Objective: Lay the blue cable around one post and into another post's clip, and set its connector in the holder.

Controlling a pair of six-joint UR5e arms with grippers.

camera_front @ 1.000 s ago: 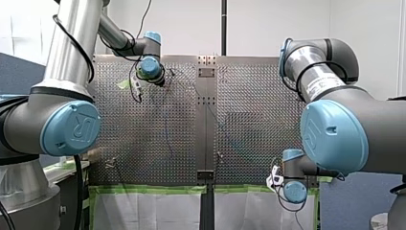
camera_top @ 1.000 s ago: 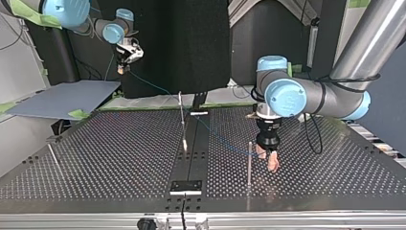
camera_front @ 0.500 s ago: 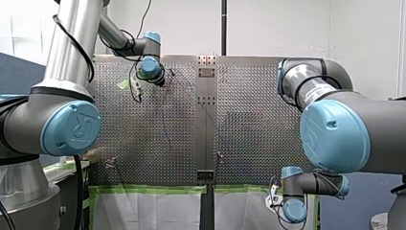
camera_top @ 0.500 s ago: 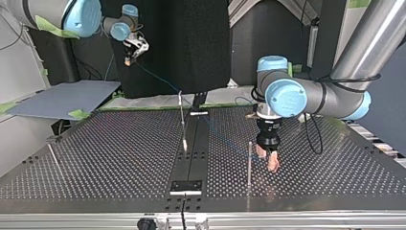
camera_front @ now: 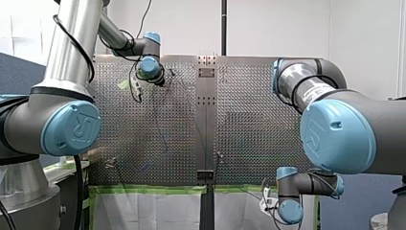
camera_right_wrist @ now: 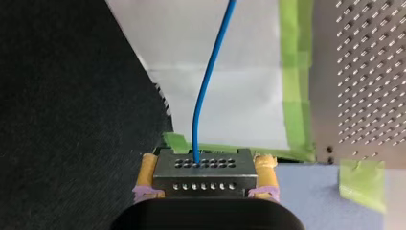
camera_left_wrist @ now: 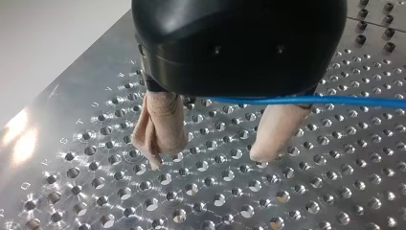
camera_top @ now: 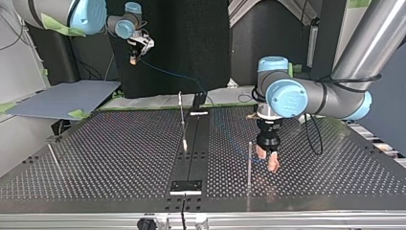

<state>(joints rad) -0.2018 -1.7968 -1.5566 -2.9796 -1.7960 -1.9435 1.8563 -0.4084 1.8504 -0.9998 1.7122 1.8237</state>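
My right gripper (camera_right_wrist: 206,167) is clamped on the metal connector (camera_right_wrist: 203,179), yellow pads on either side, held in the air past the table's edge (well apart from any post). The blue cable (camera_right_wrist: 210,72) runs from it over the table (camera_left_wrist: 306,201) and passes between the spread fingers of my left gripper (camera_left_wrist: 207,158), which grip nothing.

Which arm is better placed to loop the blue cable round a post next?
Probably my right. The left gripper hangs open, low beside a post, with the blue cable crossing at its fingers. The right gripper is high, beyond the table edge, shut on the connector.
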